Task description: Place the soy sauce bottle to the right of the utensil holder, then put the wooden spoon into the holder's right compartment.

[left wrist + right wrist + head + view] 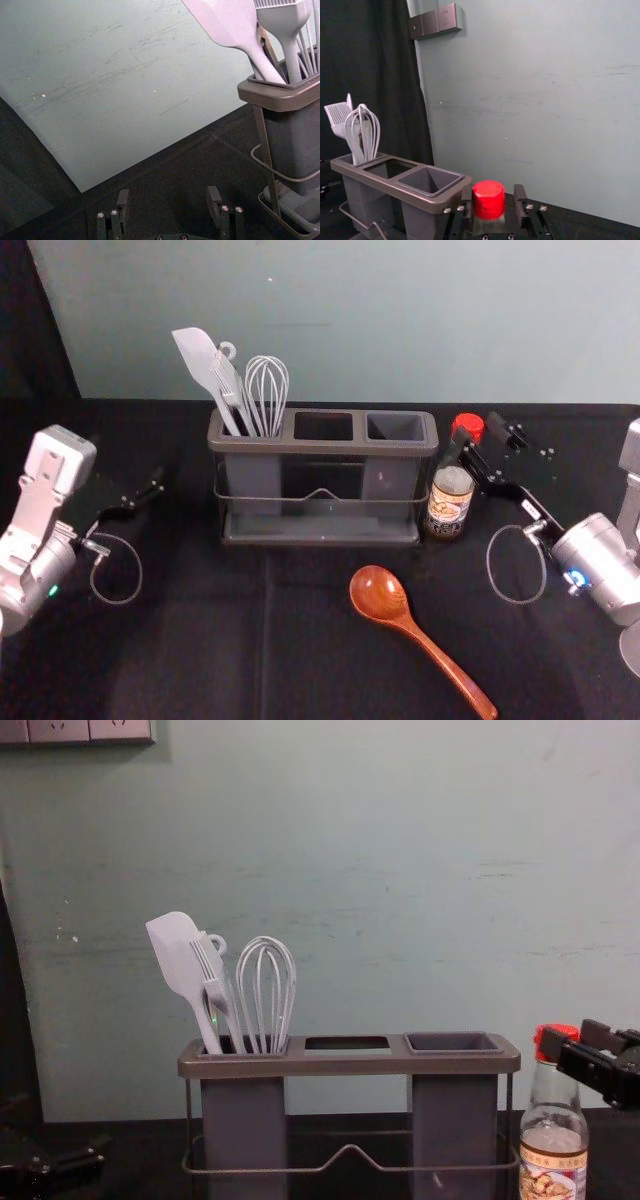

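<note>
The right gripper (487, 438) covered part of the soy sauce bottle (448, 490) near its neck in the head view. In the chest view the lower edge cut off the bottle's base — and the smallest print on its label (553, 1175) was unreadable. The left compartment (253, 480) hid the lower ends of the whisk (268, 380) and spatula (195, 348).

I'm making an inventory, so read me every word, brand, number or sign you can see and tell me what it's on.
No text is clear enough to quote.
Label on the soy sauce bottle: printed characters, too blurred to read.
White tag on the right arm: too small to read.
Wall panel: small marks, no readable words or numbers.
</note>
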Motion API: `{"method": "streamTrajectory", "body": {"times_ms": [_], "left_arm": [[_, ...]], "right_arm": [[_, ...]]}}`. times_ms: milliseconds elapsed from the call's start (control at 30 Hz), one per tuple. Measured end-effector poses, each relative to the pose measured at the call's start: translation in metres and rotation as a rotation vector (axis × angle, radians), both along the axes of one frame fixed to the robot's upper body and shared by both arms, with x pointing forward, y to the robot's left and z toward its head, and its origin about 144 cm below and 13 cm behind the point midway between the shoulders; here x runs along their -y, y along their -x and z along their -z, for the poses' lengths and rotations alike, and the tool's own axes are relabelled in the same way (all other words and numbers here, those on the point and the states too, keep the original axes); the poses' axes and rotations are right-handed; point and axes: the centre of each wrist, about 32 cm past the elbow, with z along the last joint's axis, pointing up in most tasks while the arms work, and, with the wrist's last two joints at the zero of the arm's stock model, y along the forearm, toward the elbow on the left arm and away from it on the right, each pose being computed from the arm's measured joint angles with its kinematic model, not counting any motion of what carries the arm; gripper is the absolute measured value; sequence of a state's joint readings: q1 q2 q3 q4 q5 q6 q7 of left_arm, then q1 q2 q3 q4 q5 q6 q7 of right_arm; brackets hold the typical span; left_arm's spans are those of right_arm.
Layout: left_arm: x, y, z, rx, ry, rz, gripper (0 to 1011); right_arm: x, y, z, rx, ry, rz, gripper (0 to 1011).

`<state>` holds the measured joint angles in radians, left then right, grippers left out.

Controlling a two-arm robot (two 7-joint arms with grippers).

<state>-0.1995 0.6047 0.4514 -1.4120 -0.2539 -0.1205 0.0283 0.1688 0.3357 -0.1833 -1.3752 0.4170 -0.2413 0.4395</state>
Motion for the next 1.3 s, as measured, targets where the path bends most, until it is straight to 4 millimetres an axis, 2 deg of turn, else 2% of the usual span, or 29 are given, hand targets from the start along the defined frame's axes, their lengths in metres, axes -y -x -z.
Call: {"method": "streamTrajectory", "body": {"times_ms": [133, 167, 333, 567, 733, 933, 1167, 1300], "left_arm": [[0.000, 0.000, 0.000, 0.000, 0.000, 0.000, 1000], [0.000, 0.000, 0.000, 0.000, 0.000, 0.000, 1000], [0.000, 0.000, 0.000, 0.000, 0.000, 0.000, 1000], [0.000, 0.000, 0.000, 0.000, 0.000, 0.000, 1000], [0.000, 0.000, 0.000, 0.000, 0.000, 0.000, 1000], [0.000, 0.000, 0.000, 0.000, 0.000, 0.000, 1000], [0.000, 0.000, 0.000, 0.000, 0.000, 0.000, 1000], [0.000, 0.000, 0.000, 0.000, 0.000, 0.000, 1000]], "right_arm": [[0.001, 0.002, -0.004, 0.014, -0.007, 0.009, 646], [0.002, 0.003, -0.006, 0.018, -0.009, 0.010, 646], [0.004, 0.009, -0.017, 0.053, -0.017, 0.011, 839], [0.002, 0.019, -0.033, 0.085, -0.011, 0.000, 997], [-0.007, 0.031, -0.042, 0.084, -0.006, -0.031, 1002], [-0.022, 0.046, -0.043, 0.061, 0.026, -0.075, 1002], [-0.043, 0.070, -0.027, -0.041, 0.061, -0.116, 1003], [-0.049, 0.077, -0.018, -0.084, 0.062, -0.114, 1003]]}}
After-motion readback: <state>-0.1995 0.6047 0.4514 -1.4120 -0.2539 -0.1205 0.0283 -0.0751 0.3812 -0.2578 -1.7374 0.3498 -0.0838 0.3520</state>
